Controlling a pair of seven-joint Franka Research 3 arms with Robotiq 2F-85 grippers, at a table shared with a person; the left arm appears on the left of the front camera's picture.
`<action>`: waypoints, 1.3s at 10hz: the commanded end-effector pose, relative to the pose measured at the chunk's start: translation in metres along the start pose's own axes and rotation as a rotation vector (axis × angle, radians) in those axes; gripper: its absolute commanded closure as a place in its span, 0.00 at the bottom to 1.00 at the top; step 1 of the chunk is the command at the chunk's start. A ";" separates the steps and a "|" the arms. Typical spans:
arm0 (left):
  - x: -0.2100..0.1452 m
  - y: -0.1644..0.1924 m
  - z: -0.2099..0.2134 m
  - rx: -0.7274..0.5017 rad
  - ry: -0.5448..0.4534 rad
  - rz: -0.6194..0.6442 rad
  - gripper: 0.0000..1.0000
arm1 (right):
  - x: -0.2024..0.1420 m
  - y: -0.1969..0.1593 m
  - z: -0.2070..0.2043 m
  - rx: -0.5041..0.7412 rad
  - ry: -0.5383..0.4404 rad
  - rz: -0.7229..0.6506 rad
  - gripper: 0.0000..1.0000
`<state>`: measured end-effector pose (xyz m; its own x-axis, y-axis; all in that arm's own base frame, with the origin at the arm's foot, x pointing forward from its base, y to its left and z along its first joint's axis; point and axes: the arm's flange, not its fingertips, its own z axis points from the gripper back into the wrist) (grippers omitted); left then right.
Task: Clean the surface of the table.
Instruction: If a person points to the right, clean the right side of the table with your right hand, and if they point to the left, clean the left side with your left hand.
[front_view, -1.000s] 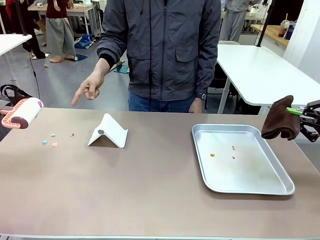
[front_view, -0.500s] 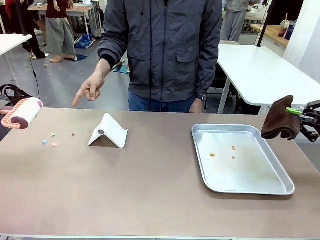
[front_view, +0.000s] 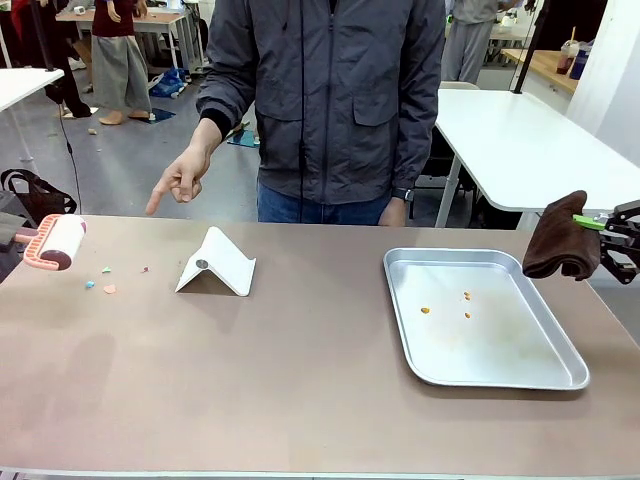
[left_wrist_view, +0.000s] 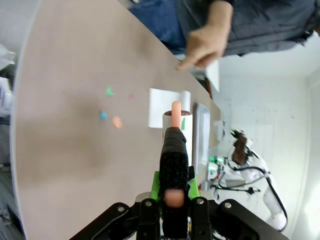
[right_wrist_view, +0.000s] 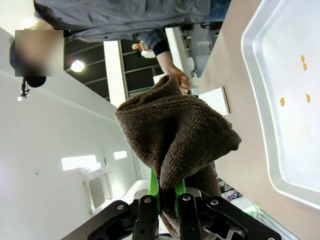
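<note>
The table (front_view: 280, 390), matte tan-brown, takes up the whole lower half of the front view, its pale near edge along the bottom of the frame. On its right half lies a shiny metal tray (front_view: 400, 320) with a few orange crumbs (front_view: 466, 296) near its middle. Left of centre stands a white folded stand (front_view: 218, 265), and further left a handful of small coloured scraps (front_view: 100, 283) lie on the tabletop.

At the left edge of the frame a lint roller (front_view: 55, 243) hangs just above the table's far left corner. In the left wrist view the left gripper (left_wrist_view: 174, 192) is clamped on the roller's pink handle, green pads pressed to both sides.

At the right edge, the right gripper (right_wrist_view: 167, 195) pinches a bunched dark brown cloth (front_view: 562, 240), held off the table beyond the tray's far right corner.

Behind the far edge stands a person in a grey jacket. One hand (front_view: 180, 180), upper left, has its index finger pointing down toward the scraps and the other fingers curled; the other hand (front_view: 392, 212) hangs at the table edge.
</note>
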<state>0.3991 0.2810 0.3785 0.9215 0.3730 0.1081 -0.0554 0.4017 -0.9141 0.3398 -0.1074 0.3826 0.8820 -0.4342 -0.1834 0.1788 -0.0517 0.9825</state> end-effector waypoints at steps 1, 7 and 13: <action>0.001 0.007 -0.008 0.047 -0.045 0.010 0.78 | -0.002 0.004 0.000 0.005 0.005 -0.001 1.00; 0.024 0.046 -0.029 0.205 -0.093 0.099 0.78 | -0.002 0.004 0.000 0.005 0.005 -0.001 1.00; 0.018 0.049 -0.032 0.242 -0.070 0.063 0.78 | -0.002 0.004 0.000 0.005 0.005 -0.001 1.00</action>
<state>0.4287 0.2850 0.3241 0.8786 0.4717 0.0738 -0.2179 0.5337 -0.8171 0.3399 -0.1073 0.3826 0.8821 -0.4339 -0.1833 0.1788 -0.0515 0.9825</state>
